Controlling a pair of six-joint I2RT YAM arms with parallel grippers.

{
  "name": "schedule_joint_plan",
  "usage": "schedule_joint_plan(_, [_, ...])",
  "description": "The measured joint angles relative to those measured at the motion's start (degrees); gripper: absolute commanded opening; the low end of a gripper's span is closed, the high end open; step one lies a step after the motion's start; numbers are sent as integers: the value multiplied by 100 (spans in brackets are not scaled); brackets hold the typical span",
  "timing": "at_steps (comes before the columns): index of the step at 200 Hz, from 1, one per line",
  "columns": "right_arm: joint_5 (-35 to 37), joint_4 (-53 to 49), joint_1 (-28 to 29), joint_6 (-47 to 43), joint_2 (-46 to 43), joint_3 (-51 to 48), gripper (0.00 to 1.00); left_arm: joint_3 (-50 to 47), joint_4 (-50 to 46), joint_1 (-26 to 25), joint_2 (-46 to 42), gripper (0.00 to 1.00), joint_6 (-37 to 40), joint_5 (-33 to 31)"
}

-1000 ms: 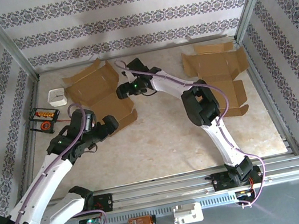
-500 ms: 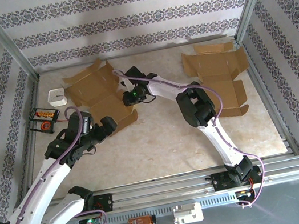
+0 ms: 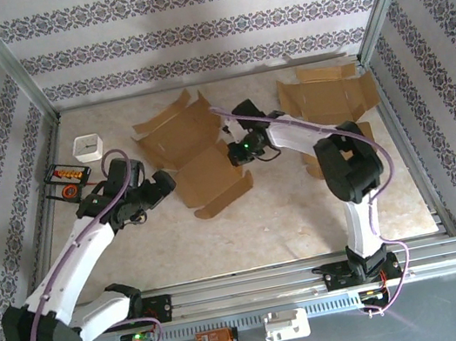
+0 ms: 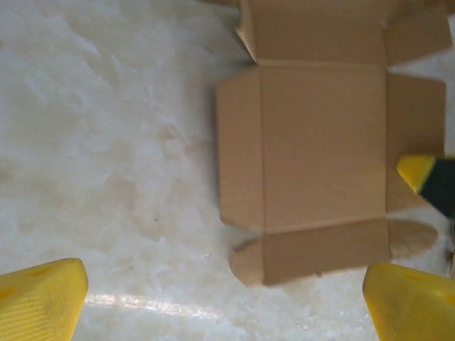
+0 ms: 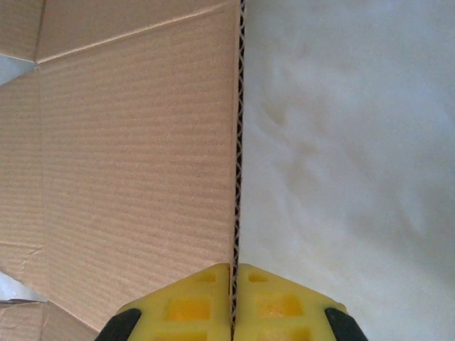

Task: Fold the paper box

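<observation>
**Box flat, folding hardly begun**

My left gripper [image 3: 162, 185] hovers toward the table's [image 3: 290, 221] left edge, fingers [image 4: 39, 302] spread wide, holding nothing. Farther in, at the middle, the paper box [image 3: 199, 153] lies unfolded. My right gripper [image 5: 232, 280] pinches the box's right edge. I judge every wall is yet to raise.

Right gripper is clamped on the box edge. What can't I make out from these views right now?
Right wrist view: right gripper shut on the edge of the paper box; frame edges cut off its other panels.
Left wrist view: the box's far panel runs off the top edge.
Top view: the right arm covers part of the second cardboard blank.
Top view: the orange device at left is too small to identify.
</observation>
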Motion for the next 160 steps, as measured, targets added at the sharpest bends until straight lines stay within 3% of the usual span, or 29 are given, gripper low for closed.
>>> schedule_joint_plan(51, [120, 0, -15, -133, -1311, -1823, 8, 262, 378, 1010, 872, 96, 461, 461])
schedule_joint_plan(96, [354, 0, 20, -94, -1982, -2496, 8, 356, 883, 1213, 2087, 90, 737, 949])
schedule_joint_plan(116, [448, 17, 68, -46, -2168, -2605, 9, 654, 1023, 1241, 2767, 81, 883, 1305])
schedule_joint_plan(160, [597, 42, 160, 72, -2258, -2658, 10, 1541, 1447, 1263, 4107, 50, 1145, 1873])
